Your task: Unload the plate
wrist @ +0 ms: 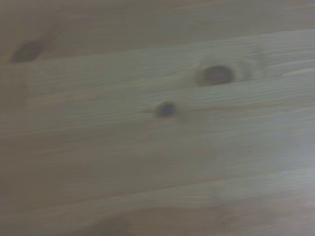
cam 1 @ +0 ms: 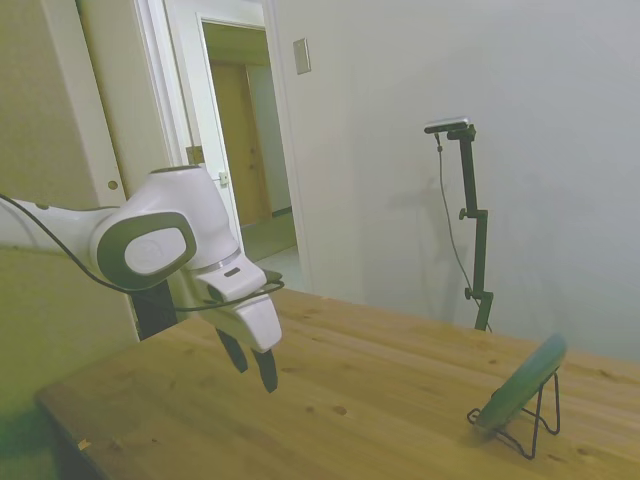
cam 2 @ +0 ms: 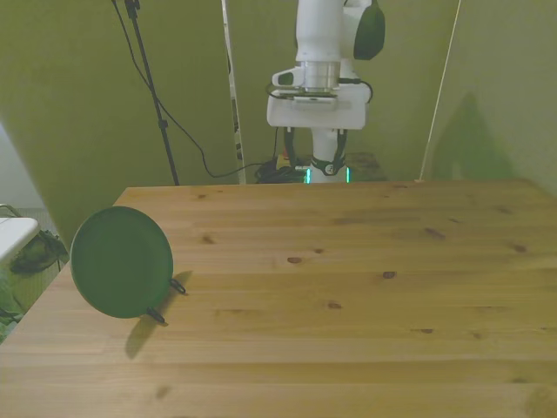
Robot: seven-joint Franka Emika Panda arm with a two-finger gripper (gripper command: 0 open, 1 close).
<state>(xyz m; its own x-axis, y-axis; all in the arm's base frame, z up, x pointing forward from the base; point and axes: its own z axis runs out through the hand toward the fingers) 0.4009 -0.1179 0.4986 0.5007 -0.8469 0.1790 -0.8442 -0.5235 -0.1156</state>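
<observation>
Open bench (cam 2: 348, 287) surface spans centre and right of the front view. Sole obstruction: plate (cam 2: 122, 261) leaning upright in wire stand (cam 1: 535, 420), lower left. Gripper (cam 1: 252, 365) hangs above the far edge, well apart from both.
</observation>
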